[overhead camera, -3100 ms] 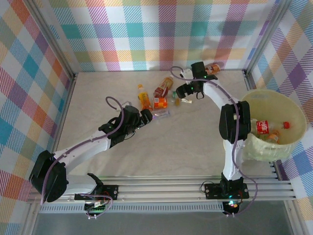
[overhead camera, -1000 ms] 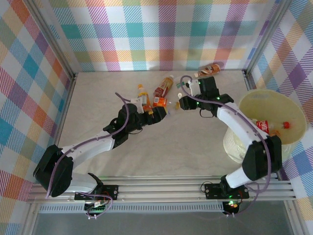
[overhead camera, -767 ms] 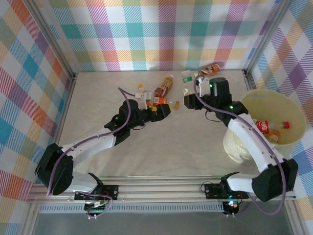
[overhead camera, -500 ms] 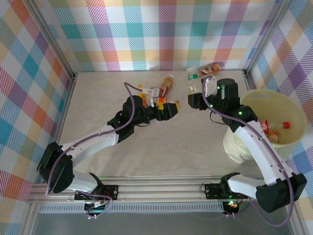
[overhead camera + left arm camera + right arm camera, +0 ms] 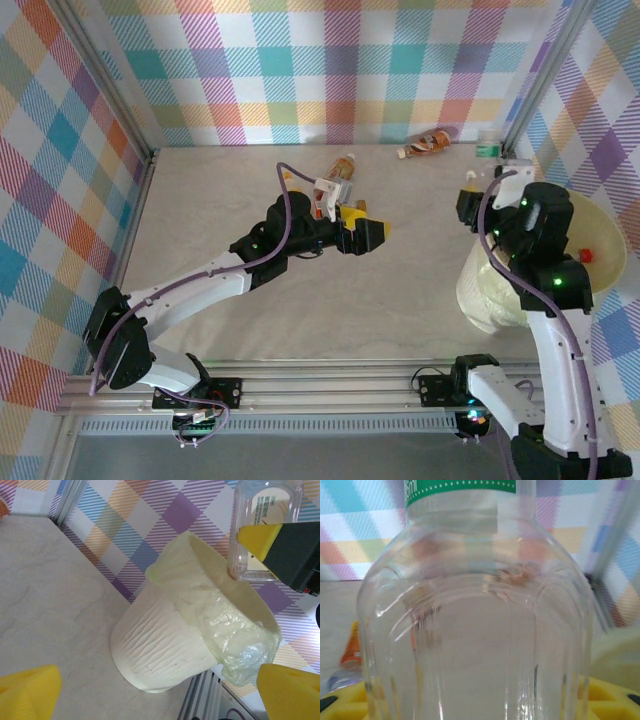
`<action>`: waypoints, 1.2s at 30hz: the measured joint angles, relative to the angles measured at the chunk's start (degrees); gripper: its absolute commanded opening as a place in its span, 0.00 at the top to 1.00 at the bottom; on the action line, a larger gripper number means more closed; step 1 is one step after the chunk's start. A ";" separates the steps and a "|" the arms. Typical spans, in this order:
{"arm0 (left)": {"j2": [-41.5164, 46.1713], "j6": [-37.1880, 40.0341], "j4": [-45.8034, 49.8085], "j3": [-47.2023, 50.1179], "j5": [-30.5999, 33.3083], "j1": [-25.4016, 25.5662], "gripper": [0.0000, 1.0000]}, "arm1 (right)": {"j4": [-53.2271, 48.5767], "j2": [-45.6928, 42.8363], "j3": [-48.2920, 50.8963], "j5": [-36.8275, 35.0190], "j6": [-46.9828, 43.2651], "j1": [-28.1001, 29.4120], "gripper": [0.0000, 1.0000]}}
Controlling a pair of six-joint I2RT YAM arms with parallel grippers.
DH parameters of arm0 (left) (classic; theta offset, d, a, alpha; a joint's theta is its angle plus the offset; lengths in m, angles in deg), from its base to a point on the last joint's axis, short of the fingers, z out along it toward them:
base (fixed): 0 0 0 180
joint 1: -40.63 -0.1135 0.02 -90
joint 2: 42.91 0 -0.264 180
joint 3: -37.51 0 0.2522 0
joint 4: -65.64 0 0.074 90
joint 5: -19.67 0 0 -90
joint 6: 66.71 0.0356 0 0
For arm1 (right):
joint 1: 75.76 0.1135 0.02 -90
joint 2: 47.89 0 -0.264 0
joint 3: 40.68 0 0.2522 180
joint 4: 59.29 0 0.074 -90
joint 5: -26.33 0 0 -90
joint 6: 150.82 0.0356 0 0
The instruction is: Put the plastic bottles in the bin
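Top external: right tool (image 5: 480,188) pinching clear bottle (image 5: 487,151), raised just outside bin (image 5: 600,215) rim. Bring tool over mouth centre before spreading; release here likely clips rim. Left tool (image 5: 366,224) spread, empty, well apart.

My left arm (image 5: 190,290) and right arm (image 5: 560,340) are white links with black joint housings, a purple-grey cable (image 5: 283,190) looping along each. The left gripper (image 5: 366,226) is black with yellow fingertips (image 5: 30,690); green lights (image 5: 555,282) dot the right arm.

Pastel plaid walls (image 5: 300,70) 3 sides; pale marbled tabletop (image 5: 350,310); alu rails (image 5: 330,385) front.
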 measured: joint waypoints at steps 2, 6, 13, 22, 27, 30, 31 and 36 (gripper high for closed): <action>0.00 0.00 0.02 0.00 0.04 0.00 0.00 | -1.84 -0.04 -0.46 -1.49 -0.52 -2.25 0.54; 0.00 0.04 0.20 0.00 0.66 0.00 0.00 | -5.51 -0.52 -0.92 -7.10 -1.95 -3.87 0.55; 0.39 0.90 2.03 0.00 2.45 0.00 0.00 | -11.89 0.20 -1.66 -16.79 -3.87 -6.99 0.53; 0.76 0.39 4.94 0.31 10.38 0.00 0.00 | -17.66 4.50 -5.40 -13.84 -3.32 -15.52 0.48; 1.09 -0.26 6.14 0.98 13.99 0.00 0.00 | -20.76 6.08 -5.88 -9.60 -1.01 -16.74 0.45; 1.33 -0.26 6.47 1.22 15.32 -0.02 0.00 | -22.14 7.63 -6.16 -7.80 0.22 -16.79 0.42; 1.44 -0.26 6.47 1.31 15.58 -0.02 0.00 | -22.34 7.78 -6.16 -7.23 0.44 -16.79 0.40; 1.66 -0.26 6.49 1.97 16.81 -0.07 0.00 | -22.40 6.99 -6.19 -3.72 1.66 -16.79 0.28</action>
